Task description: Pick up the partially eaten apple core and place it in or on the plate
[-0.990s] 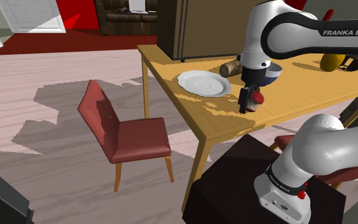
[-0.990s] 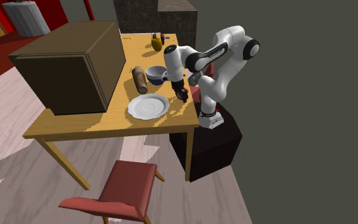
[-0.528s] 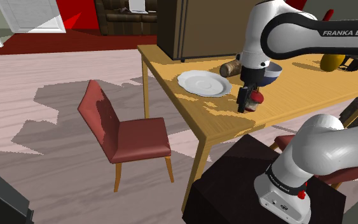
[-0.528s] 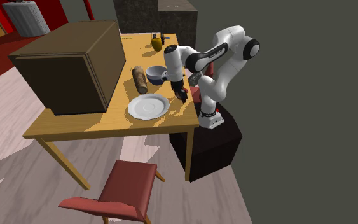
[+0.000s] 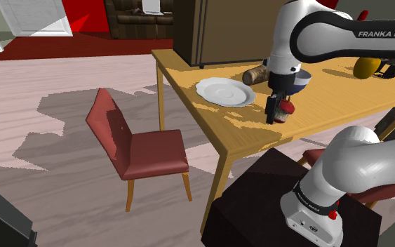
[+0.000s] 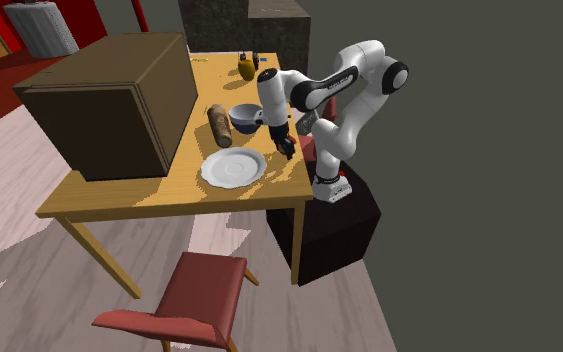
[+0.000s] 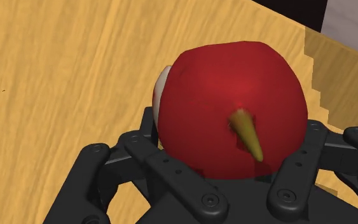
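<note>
The apple core (image 7: pixel 231 108) is red with a short tan stem and a pale bitten side. My black gripper (image 5: pixel 278 112) is shut on it and holds it just above the wooden table (image 5: pixel 245 130), near the table's front edge. In the shoulder view the apple core (image 5: pixel 286 107) sits at the fingertips, to the right of the white plate (image 5: pixel 224 91). The second exterior view puts the gripper (image 6: pixel 288 150) just right of the plate (image 6: pixel 234 167). The plate has nothing on it.
A dark blue bowl (image 5: pixel 299 80) and a brown loaf-shaped object (image 5: pixel 254 74) lie just behind the gripper. A large dark box (image 6: pixel 109 100) fills the table's far side beyond the plate. A yellow-brown object (image 5: pixel 366 67) rests further back. A red chair (image 5: pixel 136 151) stands on the floor by the table.
The gripper has shifted slightly toward the shoulder view's right with the apple core in it. Plate, bowl and loaf have not moved.
</note>
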Controlling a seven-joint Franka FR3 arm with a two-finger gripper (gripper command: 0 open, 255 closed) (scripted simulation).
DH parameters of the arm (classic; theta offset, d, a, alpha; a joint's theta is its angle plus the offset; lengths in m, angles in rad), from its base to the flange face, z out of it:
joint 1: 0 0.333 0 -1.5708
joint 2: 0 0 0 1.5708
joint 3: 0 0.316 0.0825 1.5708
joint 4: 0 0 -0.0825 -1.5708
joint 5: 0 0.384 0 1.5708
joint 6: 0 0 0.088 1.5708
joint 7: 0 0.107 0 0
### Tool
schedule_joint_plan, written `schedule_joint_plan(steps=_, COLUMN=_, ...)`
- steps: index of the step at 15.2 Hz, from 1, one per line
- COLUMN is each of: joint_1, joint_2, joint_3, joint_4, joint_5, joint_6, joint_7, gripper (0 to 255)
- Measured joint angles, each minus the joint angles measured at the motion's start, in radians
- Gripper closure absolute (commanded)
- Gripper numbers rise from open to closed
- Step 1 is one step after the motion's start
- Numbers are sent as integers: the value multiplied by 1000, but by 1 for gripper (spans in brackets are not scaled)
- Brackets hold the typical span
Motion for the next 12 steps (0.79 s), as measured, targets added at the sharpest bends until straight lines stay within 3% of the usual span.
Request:
schedule_joint_plan(steps=4, joint_1=3, joint_2=3, joint_3=9, joint_4=2, joint_5=-17, joint_6=-17, joint_7=16, gripper=255)
schedule_joint_plan(steps=12, joint_1=7, joint_2=9, joint_3=25, joint_4=130, joint_5=20, joint_6=-89, joint_7=28, gripper=255)
